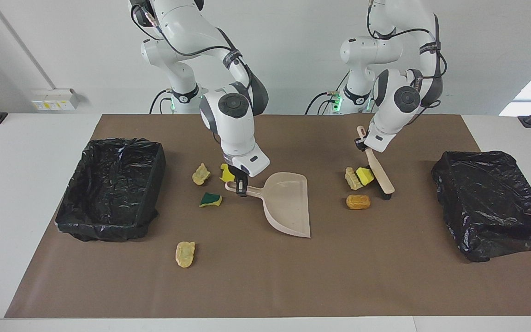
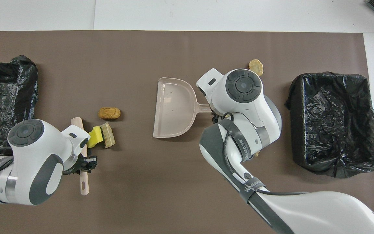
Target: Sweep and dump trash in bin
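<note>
Dustpan, beige, flat on the brown mat at mid-table, its handle clamped by the right gripper. Brush, beige with black bristles, tilted with its bristles on the mat on the side away from the robots; the left gripper is closed on its handle.

Trash, seven lumps:
- yellow sponge chunk touching the brush head, with a beige ridged piece against it;
- orange-brown piece near these, farther from the robots;
- beige lump and yellow chunk beside the right gripper, toward the right arm's end;
- green-and-yellow sponge just beside the dustpan handle;
- beige lump alone, farthest from the robots.

Bins, two, lined with black bags: open bin at the right arm's end; second bin at the left arm's end.
</note>
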